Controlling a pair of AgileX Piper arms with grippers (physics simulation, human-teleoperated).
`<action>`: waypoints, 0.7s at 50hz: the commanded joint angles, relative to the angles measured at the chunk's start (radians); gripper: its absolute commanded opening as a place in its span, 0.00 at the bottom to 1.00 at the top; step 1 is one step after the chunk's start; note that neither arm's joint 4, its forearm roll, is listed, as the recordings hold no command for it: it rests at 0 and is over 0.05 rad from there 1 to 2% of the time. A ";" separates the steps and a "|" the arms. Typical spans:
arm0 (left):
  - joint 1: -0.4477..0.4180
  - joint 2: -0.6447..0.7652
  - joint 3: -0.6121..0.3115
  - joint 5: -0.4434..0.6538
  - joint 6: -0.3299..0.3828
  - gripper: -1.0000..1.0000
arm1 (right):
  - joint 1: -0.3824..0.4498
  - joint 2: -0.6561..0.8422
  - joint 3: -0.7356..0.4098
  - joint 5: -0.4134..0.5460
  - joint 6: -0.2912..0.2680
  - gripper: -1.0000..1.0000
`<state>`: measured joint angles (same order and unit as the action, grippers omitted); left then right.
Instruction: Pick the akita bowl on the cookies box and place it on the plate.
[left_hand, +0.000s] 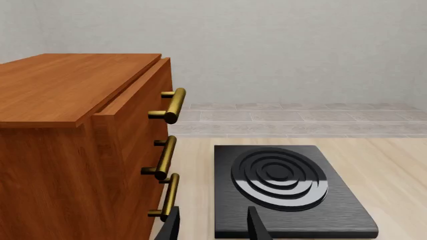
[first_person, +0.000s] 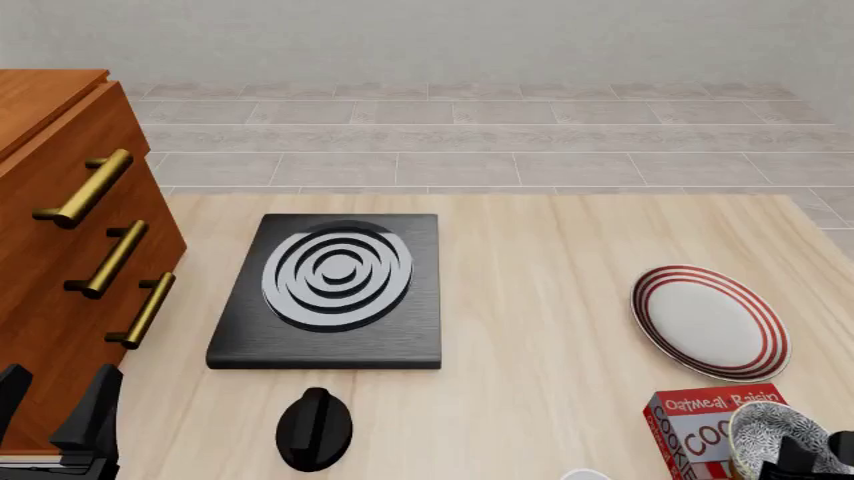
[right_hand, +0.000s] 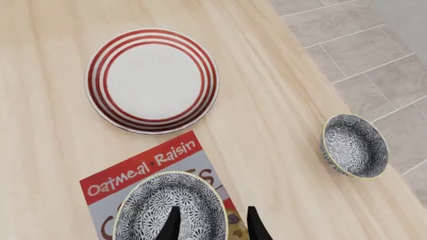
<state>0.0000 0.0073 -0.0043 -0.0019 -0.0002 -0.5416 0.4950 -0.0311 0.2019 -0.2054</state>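
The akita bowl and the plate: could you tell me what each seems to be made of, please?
The akita bowl looks like glazed ceramic: a thin cream rim and a dense black-on-white printed pattern. The plate also looks ceramic, smooth matte white with painted red rings. Being renders, both could equally be plastic.

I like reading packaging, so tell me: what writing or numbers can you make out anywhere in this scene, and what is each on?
"Oatmeal Raisin": white letters on the red cookies box, clear in the right wrist view.
"COOKIES": the larger word beneath it; only partly readable, the rest is covered by the akita bowl on the box.
No other text or numbers: the plate, stove burner, wooden cabinet and second speckled bowl carry none.
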 joint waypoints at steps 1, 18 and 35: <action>0.000 0.000 0.000 0.000 0.000 1.00 | -0.003 0.065 0.030 -0.053 -0.011 1.00; 0.000 0.000 0.000 0.000 0.000 1.00 | -0.004 0.106 0.031 -0.081 -0.011 1.00; 0.000 0.000 0.000 0.000 0.000 1.00 | 0.017 -0.039 0.030 0.042 -0.011 0.00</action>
<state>0.0000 0.0073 -0.0043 -0.0019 -0.0002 -0.5338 0.5116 -0.0198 0.1852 -0.2125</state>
